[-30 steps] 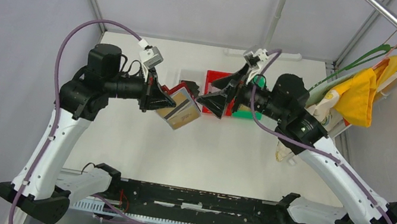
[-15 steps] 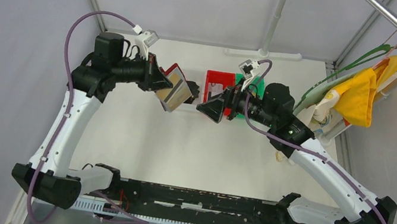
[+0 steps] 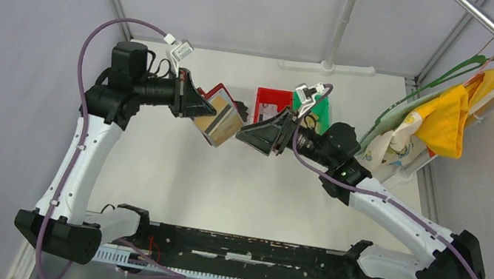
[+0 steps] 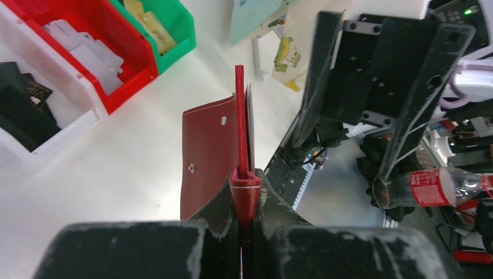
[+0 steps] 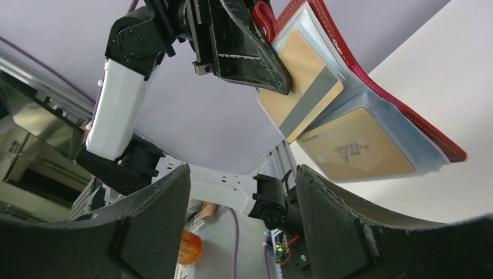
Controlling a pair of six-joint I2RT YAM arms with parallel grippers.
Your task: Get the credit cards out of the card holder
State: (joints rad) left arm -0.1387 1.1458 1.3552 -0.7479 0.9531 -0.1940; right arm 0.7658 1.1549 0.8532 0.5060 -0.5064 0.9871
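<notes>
My left fingers [image 4: 216, 204] clamp the card holder [image 4: 206, 145] aloft, its credit cards [image 5: 360, 148] fanning toward my right fingers [image 5: 154, 224], parted and empty, nearby.

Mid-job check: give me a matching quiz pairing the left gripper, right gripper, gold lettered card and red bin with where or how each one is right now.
Things:
1. left gripper
2. right gripper
3. gold lettered card
4. red bin

States:
A. on the table beside the green bin
B. open, nothing between its fingers
C. tucked in the open card holder
D. shut on the card holder's edge

Pairs: 1-D, 2-B, 3-C, 4-A
</notes>
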